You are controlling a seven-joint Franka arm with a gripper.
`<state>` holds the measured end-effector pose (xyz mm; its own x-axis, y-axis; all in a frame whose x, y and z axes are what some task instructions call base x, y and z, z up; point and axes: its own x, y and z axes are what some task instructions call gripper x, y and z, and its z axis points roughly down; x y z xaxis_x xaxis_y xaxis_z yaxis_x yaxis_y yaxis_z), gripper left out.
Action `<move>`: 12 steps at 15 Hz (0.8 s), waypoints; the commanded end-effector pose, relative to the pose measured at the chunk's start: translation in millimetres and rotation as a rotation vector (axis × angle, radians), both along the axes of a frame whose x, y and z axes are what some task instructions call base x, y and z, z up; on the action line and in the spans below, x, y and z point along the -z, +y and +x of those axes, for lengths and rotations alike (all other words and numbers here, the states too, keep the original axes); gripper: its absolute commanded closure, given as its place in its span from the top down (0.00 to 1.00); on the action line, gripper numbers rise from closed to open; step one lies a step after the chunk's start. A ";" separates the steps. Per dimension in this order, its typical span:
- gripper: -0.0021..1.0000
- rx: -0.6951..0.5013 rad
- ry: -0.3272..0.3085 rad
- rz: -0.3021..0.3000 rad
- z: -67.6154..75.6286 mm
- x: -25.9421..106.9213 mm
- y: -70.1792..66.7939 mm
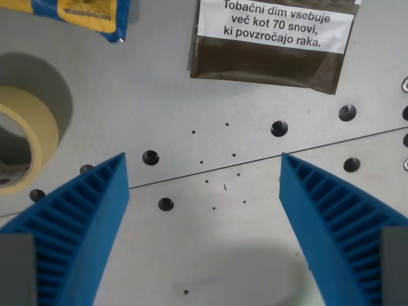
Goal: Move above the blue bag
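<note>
1. Only a corner of the blue bag is seen, cut off by the top edge at the wrist view's upper left; yellow printing on it is too cropped to be read.
2. The roll of masking tape is cut off by the left edge, so only part of its ring is shown.
3. The brown tobacco pouch is cropped at the top; on its white label can be read "Tobačni dim vsebuje več kot 70 snovi, ki povzročajo raka."
4. The gripper is spread wide, nothing being held between its two blue ribbed fingers; their bases are lost below the frame.
5. The grey perforated table lies bare beneath the gripper, and the blue bag is well apart from it, up and to the left.
</note>
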<state>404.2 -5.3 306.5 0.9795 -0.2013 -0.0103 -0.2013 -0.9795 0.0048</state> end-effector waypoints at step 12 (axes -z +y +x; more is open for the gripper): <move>1.00 -0.495 -0.012 0.028 26.9 31.3 31.8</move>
<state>424.5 23.8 274.9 0.9993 0.0364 0.0003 0.0364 -0.9993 0.0027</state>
